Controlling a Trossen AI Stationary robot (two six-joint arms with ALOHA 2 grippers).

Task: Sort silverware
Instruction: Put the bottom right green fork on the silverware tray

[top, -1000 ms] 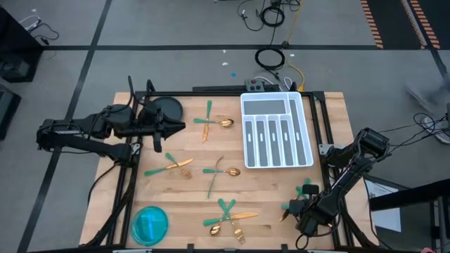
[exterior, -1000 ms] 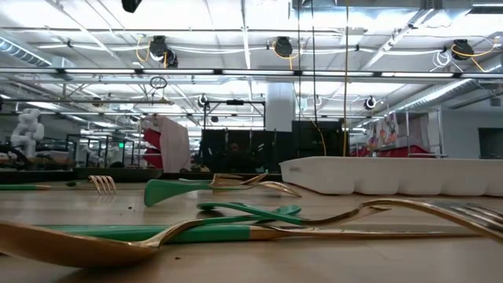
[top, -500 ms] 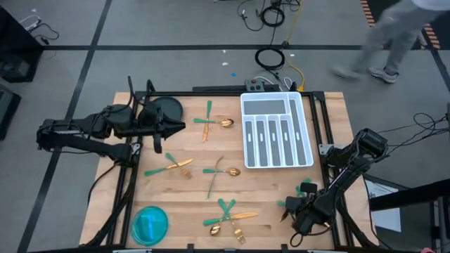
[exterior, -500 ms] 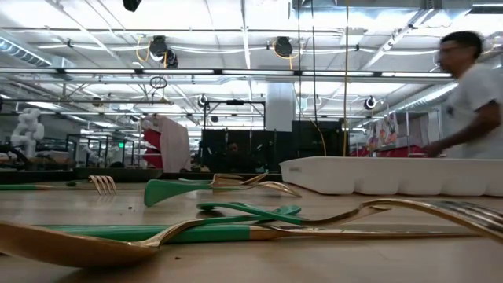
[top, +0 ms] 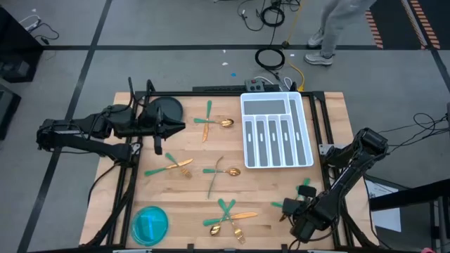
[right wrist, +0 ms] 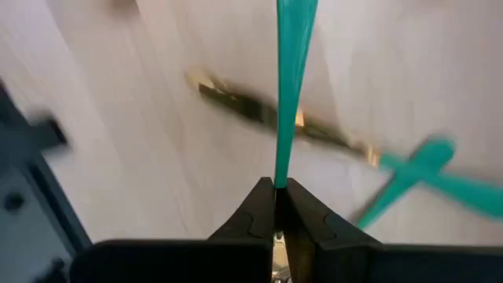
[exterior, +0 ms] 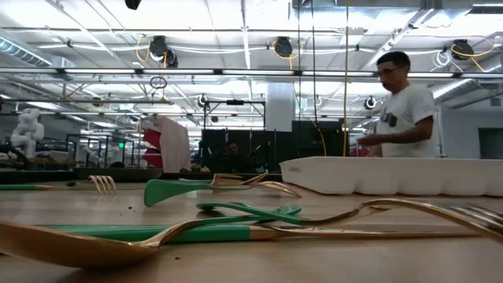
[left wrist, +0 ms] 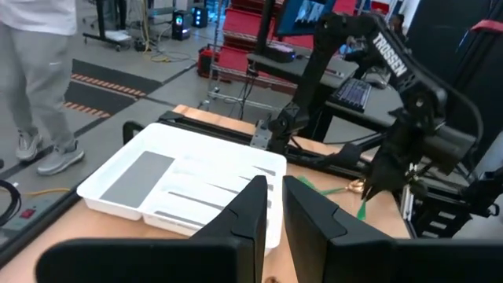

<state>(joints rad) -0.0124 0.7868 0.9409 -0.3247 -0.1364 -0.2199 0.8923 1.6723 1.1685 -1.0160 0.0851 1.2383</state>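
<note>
Teal-handled gold silverware lies flat in small groups on the wooden table: a crossed pair with a spoon (top: 211,121), a fork (top: 174,167), a spoon (top: 219,172) and a cluster (top: 226,214). In the low view a spoon (exterior: 118,240) lies nearest. My right gripper (top: 291,209) is at the near right corner, shut on one teal-handled piece (top: 278,205). Another piece (top: 306,188) lies just beyond it. My left gripper (top: 176,126) waits over the far left of the table, fingers almost together, touching nothing. My right gripper pinches the piece between its two fingers at the narrow end of the teal handle (right wrist: 277,169). The fingers lie along the handle. Its wide end (right wrist: 297,16) sticks straight out ahead of the fingertips, toward the table's left. The piece is lifted clear of the table.
A white compartment tray (top: 275,130) sits at the far right, with its side wall (exterior: 393,177) in the low view. A blue bowl (top: 150,223) stands at the near left corner and a black round disc (top: 166,109) at the far left. A person (exterior: 401,102) passes beyond the far edge.
My right gripper has moved a little toward the table's left edge, carrying the teal-handled piece with it. A person has walked along behind the far edge of the table.
</note>
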